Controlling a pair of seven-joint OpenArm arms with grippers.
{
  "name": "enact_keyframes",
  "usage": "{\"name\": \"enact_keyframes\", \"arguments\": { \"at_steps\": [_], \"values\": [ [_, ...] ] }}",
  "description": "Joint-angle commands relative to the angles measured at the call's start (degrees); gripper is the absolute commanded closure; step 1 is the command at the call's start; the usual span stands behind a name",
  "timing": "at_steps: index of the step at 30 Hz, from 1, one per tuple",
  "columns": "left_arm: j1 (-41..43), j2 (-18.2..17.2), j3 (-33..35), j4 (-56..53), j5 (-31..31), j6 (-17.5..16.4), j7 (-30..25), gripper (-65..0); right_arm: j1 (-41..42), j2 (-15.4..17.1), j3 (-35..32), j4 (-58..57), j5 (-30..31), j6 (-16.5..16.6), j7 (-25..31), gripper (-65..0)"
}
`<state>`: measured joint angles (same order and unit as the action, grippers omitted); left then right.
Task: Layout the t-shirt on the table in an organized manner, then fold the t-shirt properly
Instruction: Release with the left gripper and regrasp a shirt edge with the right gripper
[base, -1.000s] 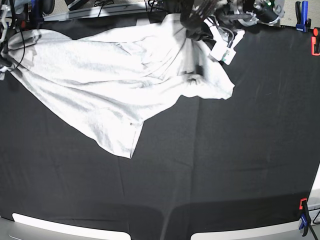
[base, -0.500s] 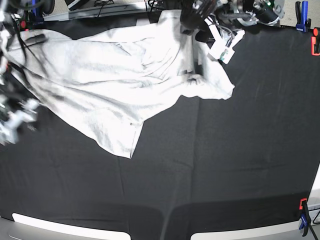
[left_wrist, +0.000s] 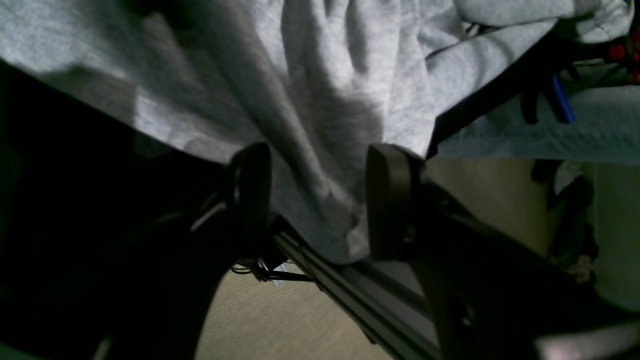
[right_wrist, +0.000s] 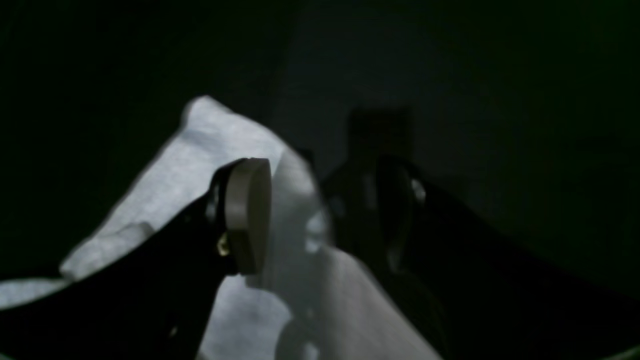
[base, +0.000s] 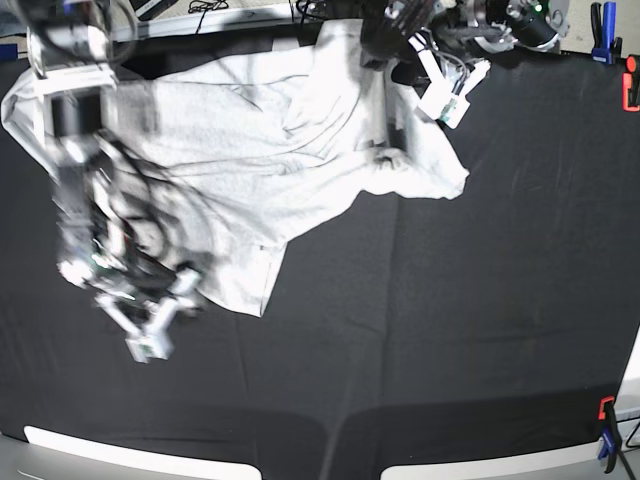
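1. Left wrist view: the left claw (left_wrist: 317, 200) has its two dark pads well apart. The light-grey soft cotton t-shirt (left_wrist: 310, 90) hangs in folds between them and over a grey metal rail (left_wrist: 350, 295) at the edge of the black cloth tabletop (left_wrist: 60, 165). Neither pad visibly presses the cloth. Beige floor (left_wrist: 270, 330) shows below.

2. Right wrist view: dim frame. The right claw (right_wrist: 320, 215) also stands apart, with one pale pad (right_wrist: 247, 215) and one dark pad. A pointed corner of the t-shirt (right_wrist: 200, 150) lies under and between them on the tabletop (right_wrist: 500, 100); nothing is clamped.

3. Base view: the t-shirt (base: 260, 150) lies rumpled across the far left part of the tabletop (base: 450, 330), one end bunched at the far edge below the left claw (base: 385, 45), a lower corner reaching toward the middle. The right claw (base: 150, 325), blurred, hangs over that lower corner's left side. Blue and orange clamps (base: 605, 425) grip the tabletop's right edge.
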<state>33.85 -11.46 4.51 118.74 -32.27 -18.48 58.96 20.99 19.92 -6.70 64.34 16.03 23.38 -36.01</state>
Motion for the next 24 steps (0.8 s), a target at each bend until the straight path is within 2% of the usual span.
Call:
{"name": "enact_keyframes", "arguments": {
  "at_steps": [1,2,5,7,12,14,15,17,20,24],
  "values": [
    [0.3,0.0,0.0,1.1,-0.8,-0.4,-0.7,-28.4,2.8,-0.3,0.3,-1.5,-0.4,1.5,1.0,-32.9],
    [0.3,0.0,0.0,1.1,-0.8,-0.4,-0.6,-28.4,3.6,-1.3,0.3,-3.6,-1.6,2.9,1.1,-32.9],
    [0.3,0.0,0.0,1.1,-0.8,-0.4,-0.7,-28.4,4.7,-2.9,0.3,-7.5,-5.5,3.1,2.4,-32.9],
    [0.3,0.0,0.0,1.1,-0.8,-0.4,-0.7,-28.4,4.7,-2.9,0.3,-8.6,-6.7,2.9,4.3,-32.9],
    [0.3,0.0,0.0,1.1,-0.8,-0.4,-2.2,-28.4,4.4,-2.9,0.3,-11.6,-6.9,2.8,4.3,-32.3],
    [0.3,0.0,0.0,1.1,-0.7,-0.4,-3.4,-28.4,4.0,-3.0,0.3,-12.4,-6.9,2.8,4.0,-26.4],
    [0.3,0.0,0.0,1.1,-0.7,-0.4,-3.5,-28.4,3.6,-2.9,0.3,-12.4,-6.9,2.8,4.2,-19.5],
    [0.3,0.0,0.0,1.2,-0.5,-0.4,-3.5,-28.4,3.0,-2.9,0.3,-12.4,-6.9,2.8,4.8,0.0],
    [0.3,0.0,0.0,1.6,-0.1,-0.4,-3.3,-28.4,2.3,-2.9,0.3,-12.3,-6.9,3.1,6.6,0.0],
    [0.3,0.0,0.0,4.2,0.5,-0.4,-3.6,-28.4,2.3,-2.8,0.3,-12.3,-7.0,3.9,5.9,0.0]
  ]
}}
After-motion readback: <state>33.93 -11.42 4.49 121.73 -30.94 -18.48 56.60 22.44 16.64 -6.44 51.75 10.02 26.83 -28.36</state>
